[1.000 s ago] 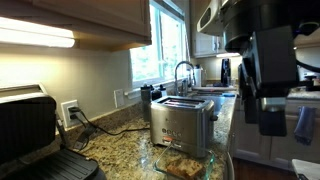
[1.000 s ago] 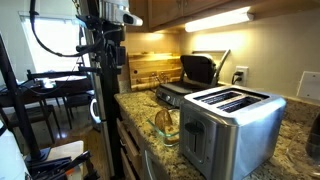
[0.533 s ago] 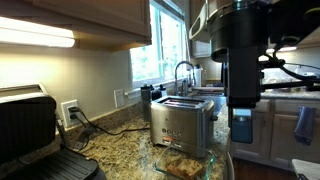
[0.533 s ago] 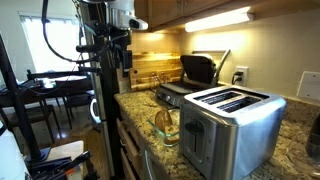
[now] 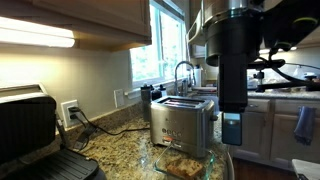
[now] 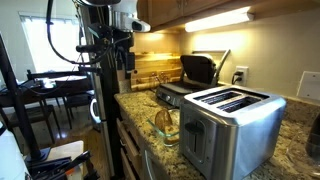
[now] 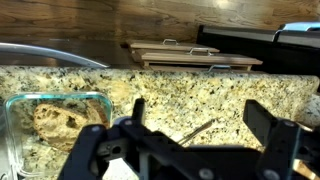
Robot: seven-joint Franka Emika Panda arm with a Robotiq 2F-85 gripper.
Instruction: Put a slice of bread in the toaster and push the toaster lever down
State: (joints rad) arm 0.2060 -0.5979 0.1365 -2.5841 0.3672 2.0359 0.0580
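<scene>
Slice of bread (image 7: 52,120) lies in glass dish (image 7: 60,94) on surface (image 7: 200,85); toaster (image 5: 183,122) slots look empty. Tool (image 7: 200,125) wide open, holding nothing. 0 steps done; grasp, insert, lever left.

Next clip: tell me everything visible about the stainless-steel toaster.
The boxy brushed stainless-steel toaster stands upright on the speckled granite countertop. Its two long top slots look dark and empty. Small dark controls sit on its broad face, a dark lever on its narrow end. A clear glass dish sits close beside it.
</scene>
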